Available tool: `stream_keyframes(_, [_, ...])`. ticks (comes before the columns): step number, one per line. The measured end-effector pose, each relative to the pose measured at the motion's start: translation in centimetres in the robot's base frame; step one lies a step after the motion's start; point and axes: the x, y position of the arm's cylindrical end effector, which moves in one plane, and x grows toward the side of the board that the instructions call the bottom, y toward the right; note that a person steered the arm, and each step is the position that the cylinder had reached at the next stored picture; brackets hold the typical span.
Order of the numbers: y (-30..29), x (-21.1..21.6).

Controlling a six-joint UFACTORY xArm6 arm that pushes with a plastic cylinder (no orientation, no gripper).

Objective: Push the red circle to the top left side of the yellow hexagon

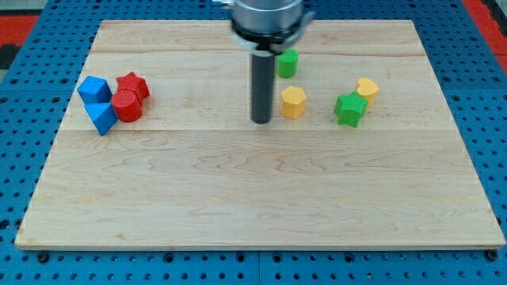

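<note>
We see my tip just left of the yellow hexagon, not touching. Red circle sits far left w/ red star, blue blocks beside.

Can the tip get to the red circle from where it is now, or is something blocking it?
Probably yes. My tip stands just left of the yellow hexagon block, and bare wooden board lies between it and the red circle block, which sits among the red star and blue blocks.
</note>
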Motion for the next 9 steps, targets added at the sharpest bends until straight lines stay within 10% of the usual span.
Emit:
stream_keyframes(3, [8.5,-4.6])
stream_keyframes(9, [-29.7,12.3])
